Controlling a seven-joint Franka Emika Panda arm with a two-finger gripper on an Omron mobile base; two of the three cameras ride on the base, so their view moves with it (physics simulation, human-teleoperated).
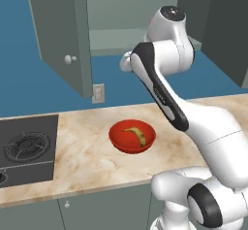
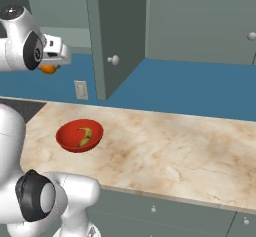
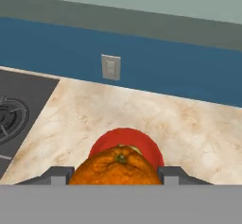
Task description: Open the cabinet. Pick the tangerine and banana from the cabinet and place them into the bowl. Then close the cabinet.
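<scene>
Holding the tangerine (image 3: 116,166) between its two dark fingers (image 3: 57,175), the gripper (image 3: 115,176) sits well above the counter (image 2: 165,146) — in hand view the fruit fills the gap btwn the tips, stem end facing the lens, one tip on each side of it. In right base view the tangerine (image 2: 48,69) peeks out as a small orange patch under the white hand, at about the height of the cabinet's lower edge.

Below the fruit in hand view is the red bowl (image 3: 147,148), its rim showing around the tangerine's top and sides. The bowl (image 1: 132,137) rests on the marble counter (image 1: 87,151), a bit right of the cooktop (image 1: 26,149). The banana (image 1: 137,134) lies inside it, curved, yellow w/ darker ends; right base view shows the same banana (image 2: 85,136) in the bowl (image 2: 79,135), roughly centred.

Farther back, a pale wall outlet (image 1: 98,93) sits on the blue backsplash (image 2: 200,88) just above the counter, near the lower corner of the open door.

Up top, the cabinet (image 2: 200,21) stands open — left door (image 1: 63,35) swung out toward the room w/ its small round knob (image 1: 70,58) visible, right door (image 1: 225,27) also swung out at the right edge of left base view. The interior shelf (image 1: 116,39) is visible btwn the doors, partly hidden by the arm.
</scene>
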